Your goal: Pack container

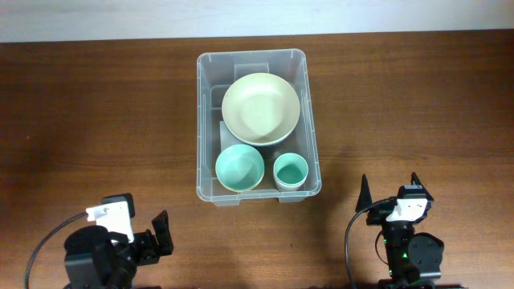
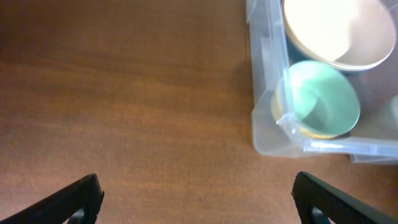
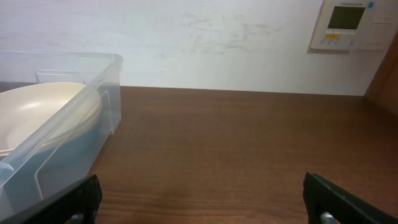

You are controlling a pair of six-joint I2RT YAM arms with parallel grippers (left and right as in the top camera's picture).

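The container (image 1: 205,120), a clear, smooth plastic rectangular bin with a rounded rim, sits on the dark wood-grain surface (image 1: 96,112) just toward 12 o'clock from centre. Inside, a wide cream bowl (image 1: 261,108) fills the 12 o'clock end, a glossy teal bowl (image 1: 239,168) sits in the 7 o'clock corner, perhaps nested on something yellowish, though the view is blurred, and a small teal cup (image 1: 290,171) stands at 5 o'clock. The left end effector (image 2: 196,190) at 7 o'clock and the right end effector (image 1: 389,183) at 5 o'clock are both spread wide, gripping nothing, apart from the bin. A white wall (image 3: 217,43) carries a control panel (image 3: 351,25).
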